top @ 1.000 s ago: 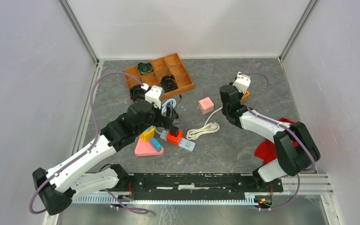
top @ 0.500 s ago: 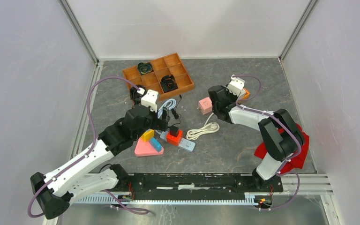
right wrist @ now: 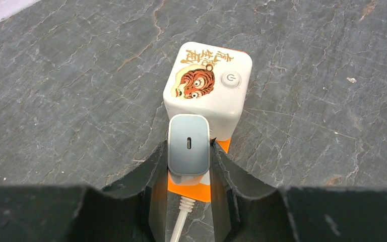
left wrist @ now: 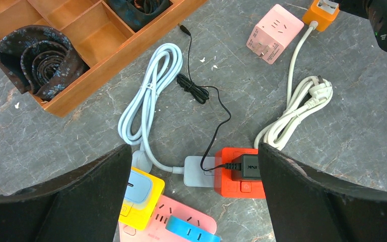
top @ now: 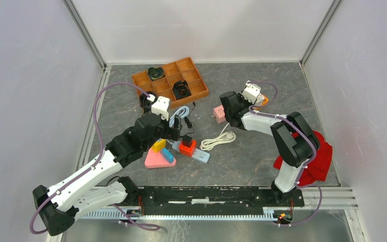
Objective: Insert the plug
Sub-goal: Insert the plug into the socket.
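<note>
My right gripper (right wrist: 188, 151) is shut on a grey charger plug (right wrist: 188, 143) that has a USB-C port on its top. The plug sits against the near face of a white cube socket (right wrist: 209, 83) with a tiger picture, an orange base and a white cord. I cannot tell whether its prongs are in. In the top view this gripper (top: 258, 99) is at the back right, over the orange socket (top: 265, 101). My left gripper (left wrist: 194, 148) is open and empty above an orange power cube (left wrist: 232, 181) with a black adapter (left wrist: 244, 166) plugged in.
A wooden divided tray (top: 196, 83) stands at the back. A pink cube socket (top: 219, 113), a coiled white cord (top: 216, 140), a light blue cable (top: 180, 112), a yellow cube (top: 157, 145) and a pink triangular strip (top: 156, 160) lie mid-table. A red cloth (top: 315, 161) lies right.
My right gripper has turned and come down a little, still at the orange socket. My left gripper has drawn back a little from the black adapter.
</note>
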